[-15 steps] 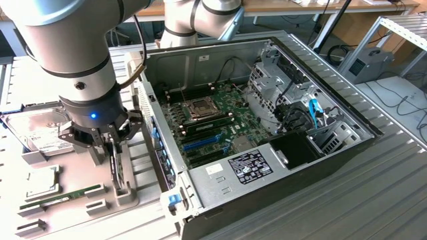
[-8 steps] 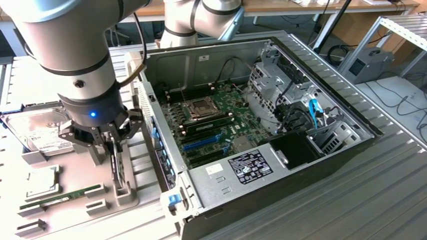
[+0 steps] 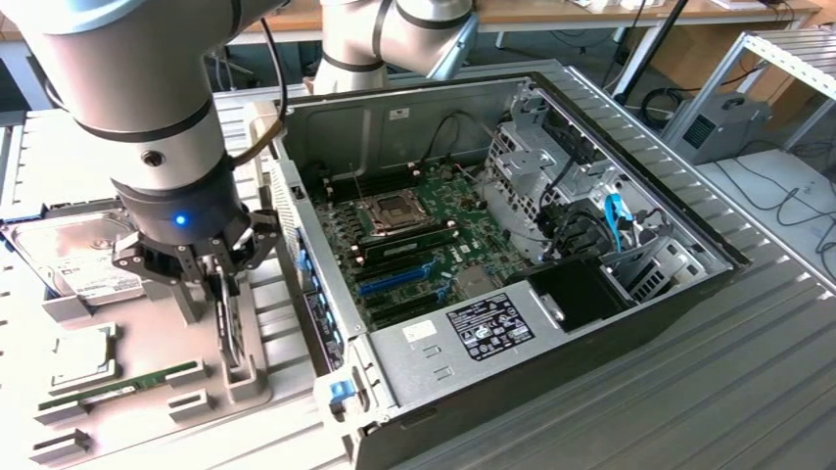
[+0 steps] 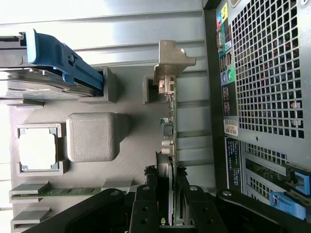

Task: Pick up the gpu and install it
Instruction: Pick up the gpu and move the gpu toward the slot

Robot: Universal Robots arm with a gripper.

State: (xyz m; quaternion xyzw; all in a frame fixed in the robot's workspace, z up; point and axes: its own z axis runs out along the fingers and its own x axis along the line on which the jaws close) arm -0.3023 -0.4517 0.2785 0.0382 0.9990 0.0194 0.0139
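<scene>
While the gpu (image 3: 235, 338) stands upright in its holder (image 3: 243, 380), the jaws pinch it.

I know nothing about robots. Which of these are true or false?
1. The gpu stands on edge in a gray holder outside the case. True.
2. The gpu is plugged into the motherboard. False: it sits in its holder beside the case.
3. The case's side is open, showing the motherboard. True.
4. The gripper hangs over the hard drive. False: it is down at the gpu; the hard drive lies further toward the exterior view's left.
</scene>
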